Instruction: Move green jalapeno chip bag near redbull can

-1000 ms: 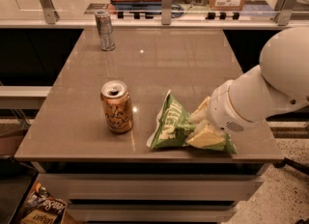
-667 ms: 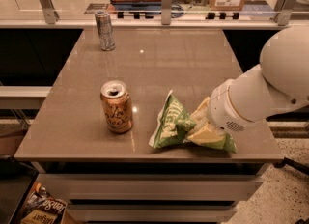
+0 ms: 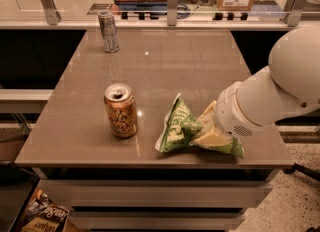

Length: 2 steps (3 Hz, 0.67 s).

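Camera view, looking down across a brown worktop point(image 3: 165, 66). A thick white robot arm point(image 3: 270, 96) reaches in from the right, low over the near right corner. Beneath its wrist lies the green jalapeno chip bag point(image 3: 177, 128), left end reared up, its body bunched slightly closer to the arm than a second ago. An orange-gold can point(image 3: 120, 111) stands near the bag's left. The redbull can point(image 3: 108, 31) stands well apart, at the far left edge. The tool point(image 3: 209, 126) sits at the bag's middle, mostly hidden; whether it grips, I cannot tell. The carry seems barely begun.
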Available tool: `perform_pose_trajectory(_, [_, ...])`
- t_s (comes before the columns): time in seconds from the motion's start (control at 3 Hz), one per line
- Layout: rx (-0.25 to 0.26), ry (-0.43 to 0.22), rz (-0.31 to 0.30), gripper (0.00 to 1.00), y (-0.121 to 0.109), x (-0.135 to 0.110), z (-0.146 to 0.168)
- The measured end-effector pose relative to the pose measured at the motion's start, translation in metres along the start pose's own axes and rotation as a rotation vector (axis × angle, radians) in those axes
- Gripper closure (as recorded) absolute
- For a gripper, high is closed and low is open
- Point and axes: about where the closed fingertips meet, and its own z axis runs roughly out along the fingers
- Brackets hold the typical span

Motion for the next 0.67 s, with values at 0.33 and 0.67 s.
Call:
perform_pose_trajectory(0.33, [0.015,0.028,0.0,1.0,-0.016,-0.001,-0.011])
perform_pose_trajectory(0.67, [0.038,0.078,-0.014,1.0,-0.052,-0.004,-0.031])
